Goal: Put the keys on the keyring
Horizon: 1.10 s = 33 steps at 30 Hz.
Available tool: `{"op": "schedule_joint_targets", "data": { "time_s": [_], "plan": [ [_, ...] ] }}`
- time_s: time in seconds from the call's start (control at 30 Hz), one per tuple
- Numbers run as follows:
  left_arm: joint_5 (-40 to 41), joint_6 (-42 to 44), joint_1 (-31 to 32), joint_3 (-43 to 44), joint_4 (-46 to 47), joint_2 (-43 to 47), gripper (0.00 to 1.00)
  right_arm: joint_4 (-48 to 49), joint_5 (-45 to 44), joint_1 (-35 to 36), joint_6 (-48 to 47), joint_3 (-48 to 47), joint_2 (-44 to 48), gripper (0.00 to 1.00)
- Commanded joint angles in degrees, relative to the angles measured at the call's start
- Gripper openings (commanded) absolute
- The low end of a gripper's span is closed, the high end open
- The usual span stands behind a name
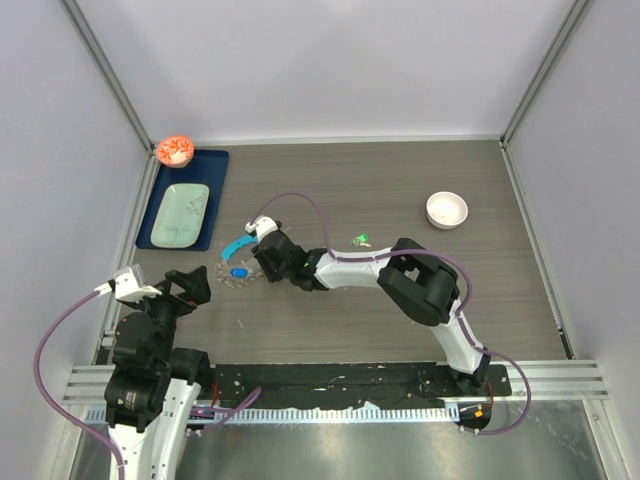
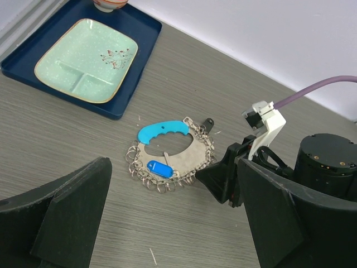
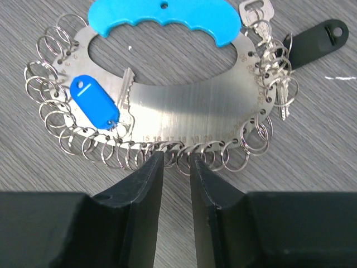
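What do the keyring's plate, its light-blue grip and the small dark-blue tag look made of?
Plate: brushed metal, likely steel, going by the fine grain lines, stamped numbers and dull sheen.
Grip: probably moulded plastic, with flat even colour and a matte surface.
Tag: seemingly glossy plastic, with saturated colour and soft highlights.

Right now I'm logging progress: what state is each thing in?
keyring: lying flat on table
green key: loose on table, apart from keyring
right claw: nearly closed at keyring's edge rings, grip unclear
left claw: wide open, empty
white bowl: upright
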State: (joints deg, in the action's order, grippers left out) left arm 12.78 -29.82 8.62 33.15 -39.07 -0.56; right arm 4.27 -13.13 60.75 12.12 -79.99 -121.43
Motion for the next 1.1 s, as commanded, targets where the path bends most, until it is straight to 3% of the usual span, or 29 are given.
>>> {"op": "schedule_joint_targets", "data": {
  "time_s": [0.0,0.47,0.8,0.93,1.03,1.07],
  "plan": [
    [-1.1,0.2,0.1,0.3,1.6,2.7,1.0,3.6,1.0,0.2,-1.0,-3.4,-0.7,0.32],
    [-1.8,-0.2,0.1,-0.3,2.2,0.7,1.0,2.8,0.2,0.1,-0.4,4.5,2.3,0.34],
    [-5.9,-3.4,0.1,-0.3,3.0,-15.0,1.0,1.9,0.6,0.0,0.4,15.0,13.0,0.27],
    [-10.0,-4.3,0.1,0.4,4.2,-22.9,1.0,1.9,4.8,0.0,0.4,18.2,15.6,0.27],
    [-14.2,-5.2,0.1,0.5,5.8,-29.2,1.0,2.2,6.2,0.0,0.5,20.9,19.7,0.32],
    [-15.1,-5.3,0.1,0.5,6.9,-32.5,1.0,2.4,6.2,0.0,0.4,21.7,21.0,0.39]
  ]
}}
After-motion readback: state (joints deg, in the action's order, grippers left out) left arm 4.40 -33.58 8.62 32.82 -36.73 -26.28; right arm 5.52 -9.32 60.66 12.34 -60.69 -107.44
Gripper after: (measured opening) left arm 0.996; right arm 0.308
